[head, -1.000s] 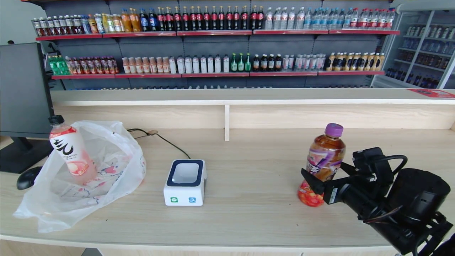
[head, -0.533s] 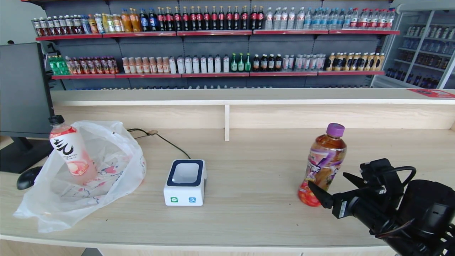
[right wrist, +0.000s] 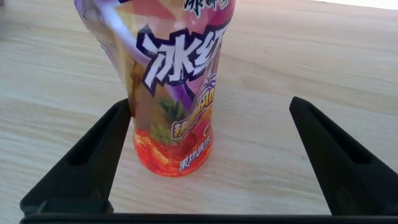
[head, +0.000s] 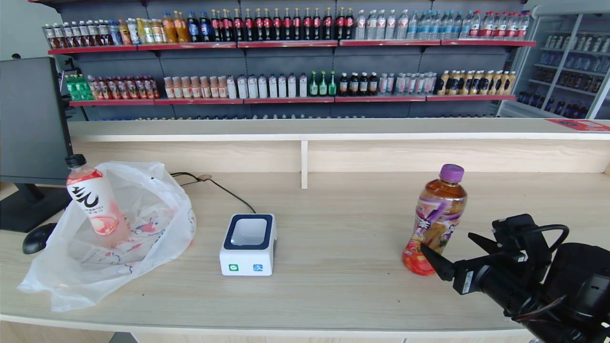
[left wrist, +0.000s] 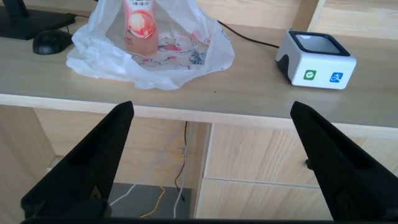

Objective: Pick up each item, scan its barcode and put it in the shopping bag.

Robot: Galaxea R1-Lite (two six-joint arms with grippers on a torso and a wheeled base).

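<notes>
The counter [head: 333,295] bears it all: shopping bag [head: 157,224] at my far left, scanner [head: 249,244] in the middle, tea bottle [head: 436,219] at my right, just ahead of my right gripper [head: 447,240], whose jaws are spread and empty. I reckon I should drive in level until the body sits deep between the fingers [right wrist: 93,155], then clamp above the base. Its long axis runs near vertical, purple cap up. My left gripper [left wrist: 211,106] hangs spread higher than the counter top.
</notes>
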